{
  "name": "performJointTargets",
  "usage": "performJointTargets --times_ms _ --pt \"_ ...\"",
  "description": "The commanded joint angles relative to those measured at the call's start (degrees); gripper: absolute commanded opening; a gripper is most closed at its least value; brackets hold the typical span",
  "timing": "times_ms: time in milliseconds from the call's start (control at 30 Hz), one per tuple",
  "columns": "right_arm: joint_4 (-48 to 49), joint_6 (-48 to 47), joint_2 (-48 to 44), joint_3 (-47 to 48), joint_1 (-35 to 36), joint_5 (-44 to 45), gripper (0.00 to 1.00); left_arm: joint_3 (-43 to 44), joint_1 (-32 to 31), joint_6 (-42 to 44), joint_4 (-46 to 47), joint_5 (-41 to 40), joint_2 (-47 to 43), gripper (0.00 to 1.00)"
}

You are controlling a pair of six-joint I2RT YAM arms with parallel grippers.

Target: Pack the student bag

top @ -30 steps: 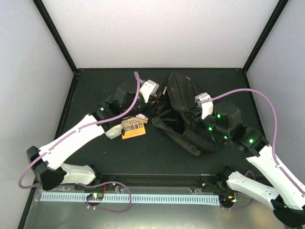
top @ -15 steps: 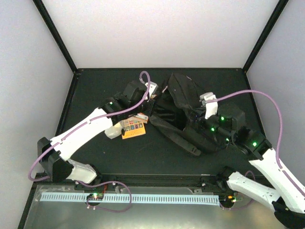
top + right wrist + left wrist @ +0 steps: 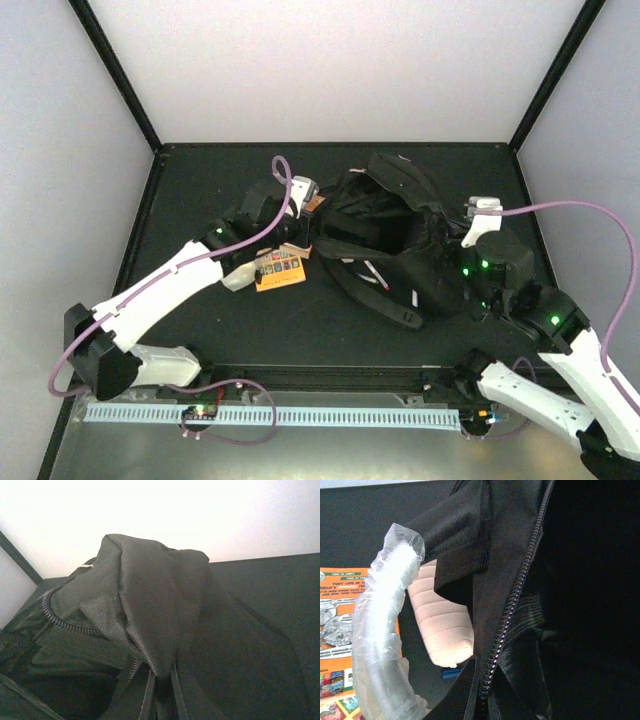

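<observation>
1. The bag [image 3: 395, 240] lies far-centre on the table [image 3: 190, 300]. It looks soft, limp and light, so take it by the zipper rim.
2. Your left gripper [image 3: 308, 203] is closed, seemingly pinching the left rim. The right gripper [image 3: 455, 238] is clamped on the right rim.
3. Since a second ago the right has pulled outward, and the mouth gapes wider.

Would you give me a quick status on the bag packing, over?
Left gripper shut on student bag, left rim. Right gripper shut on its right side, fabric lifted. Bag mouth open. Orange booklet and whitish pouch lie outside, left of it.
</observation>
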Motion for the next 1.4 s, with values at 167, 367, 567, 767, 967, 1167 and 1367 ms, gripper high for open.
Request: performJointTargets --times_ms 167,367,567,767,967,1167,1367 --pt "5.0 -9.0 -4.5 1.8 -1.3 -8.0 0.17 -3.9 3.2 0.5 3.3 7.1 -5.7 0.02" --pt "2.1 -11.3 -0.2 5.9 -1.4 -20.3 0.46 -7.5 2.6 -3.9 16.7 18.1 -9.8 0.02" --pt "-3.5 -11.2 7.1 17.5 -1.3 -27.4 0.74 -6.3 1.7 -3.6 16.1 18.7 -9.6 0.02" --pt "-13.7 -6.7 21.4 31.7 -1.3 -24.4 0.79 -7.2 0.9 -3.7 16.3 19.4 -10.0 0.02" --pt "-9.1 1.4 27.9 33.0 -1.3 -22.6 0.82 -8.5 0.3 -3.9 18.4 20.6 -11.2 0.02" --pt "-8.4 9.1 35.8 36.8 -1.3 -22.3 0.85 -9.2 -0.4 -3.3 18.6 21.3 -11.7 0.01" --pt "-6.3 13.2 40.8 37.3 -1.5 -25.5 0.89 -9.4 -1.0 -2.1 18.6 21.8 -12.4 0.02"
